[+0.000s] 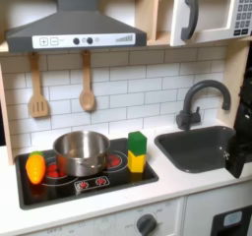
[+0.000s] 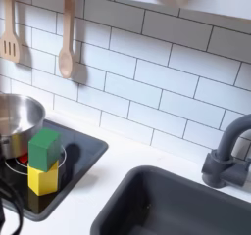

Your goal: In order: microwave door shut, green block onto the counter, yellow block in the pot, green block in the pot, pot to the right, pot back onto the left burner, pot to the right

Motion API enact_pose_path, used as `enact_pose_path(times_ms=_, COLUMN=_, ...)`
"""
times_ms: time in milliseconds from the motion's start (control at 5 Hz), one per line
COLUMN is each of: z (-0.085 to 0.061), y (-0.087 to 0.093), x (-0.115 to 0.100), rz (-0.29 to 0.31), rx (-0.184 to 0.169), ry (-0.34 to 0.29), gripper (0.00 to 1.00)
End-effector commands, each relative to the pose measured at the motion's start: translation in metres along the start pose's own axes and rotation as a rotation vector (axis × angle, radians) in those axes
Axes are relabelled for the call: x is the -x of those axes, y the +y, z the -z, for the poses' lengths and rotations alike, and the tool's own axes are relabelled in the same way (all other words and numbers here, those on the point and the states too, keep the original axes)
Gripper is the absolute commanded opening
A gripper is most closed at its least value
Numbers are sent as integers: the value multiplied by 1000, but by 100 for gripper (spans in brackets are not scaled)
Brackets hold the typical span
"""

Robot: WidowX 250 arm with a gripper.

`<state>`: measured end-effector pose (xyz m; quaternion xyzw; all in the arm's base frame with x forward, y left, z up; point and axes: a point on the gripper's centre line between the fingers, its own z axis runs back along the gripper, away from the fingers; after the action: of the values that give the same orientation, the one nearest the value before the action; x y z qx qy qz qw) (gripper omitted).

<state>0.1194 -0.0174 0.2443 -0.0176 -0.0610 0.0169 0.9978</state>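
The green block (image 1: 137,142) (image 2: 43,149) is stacked on the yellow block (image 1: 136,162) (image 2: 41,179) at the black cooktop's right burner. Just left of them, the steel pot (image 1: 81,151) (image 2: 14,121) sits between the two burners with no lid. At the top right of the first exterior view is the microwave door (image 1: 210,14), its grey handle on the left; I cannot tell whether it is fully closed. A dark part of my gripper (image 1: 239,149) shows at the first exterior view's right edge, over the sink's right side and far from the blocks. Its fingers cannot be made out.
An orange-and-green toy vegetable (image 1: 35,167) lies at the cooktop's left end. A dark sink (image 1: 197,147) with a grey faucet (image 1: 202,97) lies to the right in the first exterior view. Two wooden utensils (image 1: 87,88) hang on the tiled wall. The pale counter (image 1: 172,186) surrounds the cooktop.
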Motion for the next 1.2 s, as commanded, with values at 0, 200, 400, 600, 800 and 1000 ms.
enact_pose_path(times_ms=0, z=0, y=0, x=0, rz=0, rx=0, ry=0, gripper=100)
enact_pose_path(times_ms=200, z=2, y=12, x=-14, rz=-31, rx=-19, ry=-28, gripper=100)
enact_pose_path(times_ms=400, z=7, y=22, x=-24, rz=-56, rx=-26, ry=-25, gripper=100)
enact_pose_path(times_ms=600, z=10, y=35, x=-36, rz=-65, rx=-38, ry=-27, gripper=100)
enact_pose_path(times_ms=800, z=10, y=44, x=-45, rz=-79, rx=-46, ry=-36, gripper=100)
enact_pose_path(times_ms=1000, z=8, y=59, x=-67, rz=-104, rx=-59, ry=-66, gripper=100)
